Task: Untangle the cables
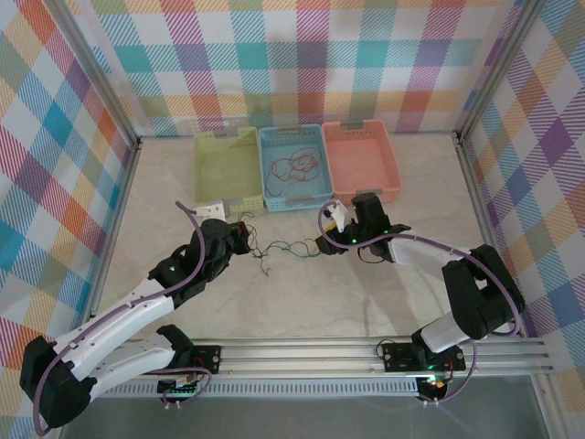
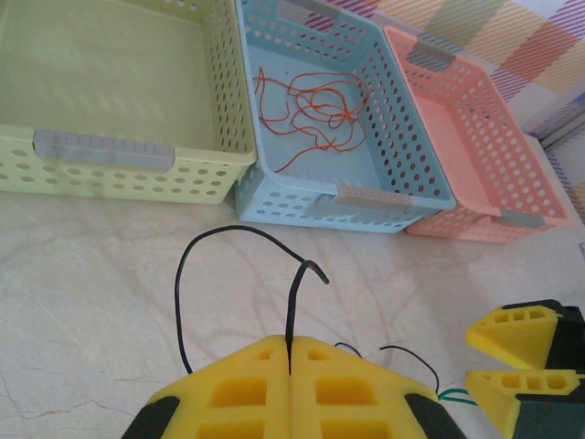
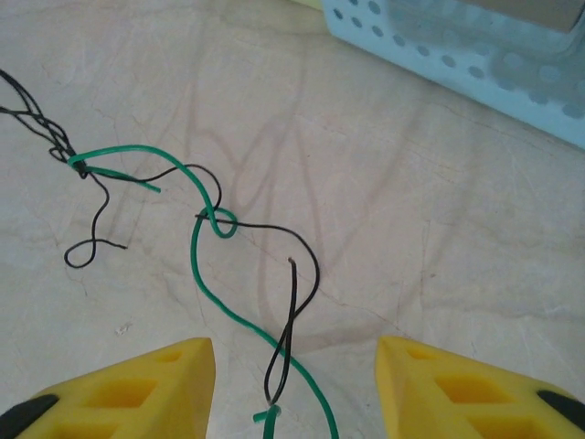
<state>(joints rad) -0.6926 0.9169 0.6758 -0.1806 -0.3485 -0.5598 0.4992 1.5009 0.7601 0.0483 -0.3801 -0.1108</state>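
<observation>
The pale, marble-patterned tabletop (image 1: 302, 302) carries three perforated plastic baskets in a row at its far side, touching one another: a light green one (image 1: 224, 174) on the left, a sky-blue one (image 1: 297, 203) in the middle and a salmon-pink one (image 1: 361, 165) on the right. Nearer the arms, the left gripper (image 2: 289, 340) and the right gripper (image 3: 292, 352) face each other over bare table, near one another but apart.

The left gripper's yellow fingers (image 2: 238, 393) are pressed together, pinching a thin black cable (image 2: 178, 283) that rises from the seam between them and arches in a loop above the table. The right gripper's yellow fingers (image 3: 457, 380) stand well apart – black and green strands run down between them, clamped by neither.

A thin red cable (image 2: 311, 110) lies in loose curls on the floor of the blue basket. The black cable and a thin green cable (image 3: 203, 288) lie on the table between the two grippers, still hooked and twisted around each other in two places – a small knot near the middle, another further left in the right wrist view.
</observation>
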